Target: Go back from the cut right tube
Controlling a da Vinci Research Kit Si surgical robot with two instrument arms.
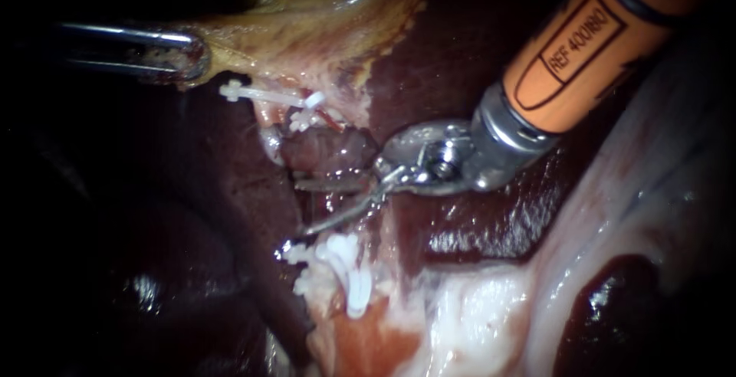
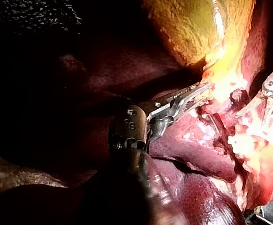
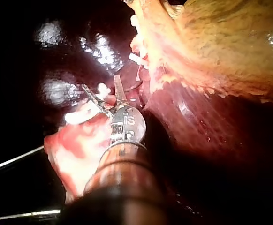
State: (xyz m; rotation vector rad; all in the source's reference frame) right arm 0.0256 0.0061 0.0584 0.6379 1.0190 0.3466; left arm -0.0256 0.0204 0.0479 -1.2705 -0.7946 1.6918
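Liver (image 1: pixel 475 231) and gallbladder (image 1: pixel 322 40) glisten wet; clips (image 1: pixel 353 277) look white plastic; right instrument (image 1: pixel 303 208)'s hinge is shiny metal.

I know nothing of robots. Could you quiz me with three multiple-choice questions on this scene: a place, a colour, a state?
1. The left instrument grips: A the liver; B the gallbladder; C a clip.
2. The clips are: A white; B blue; C black.
3. The right instrument has its jaws: A shut; B open; C shut on a clip.
Key: 1 B, its jaws pinch the yellowish edge; 2 A, they show white against red tissue; 3 B, a gap shows between the two blades.
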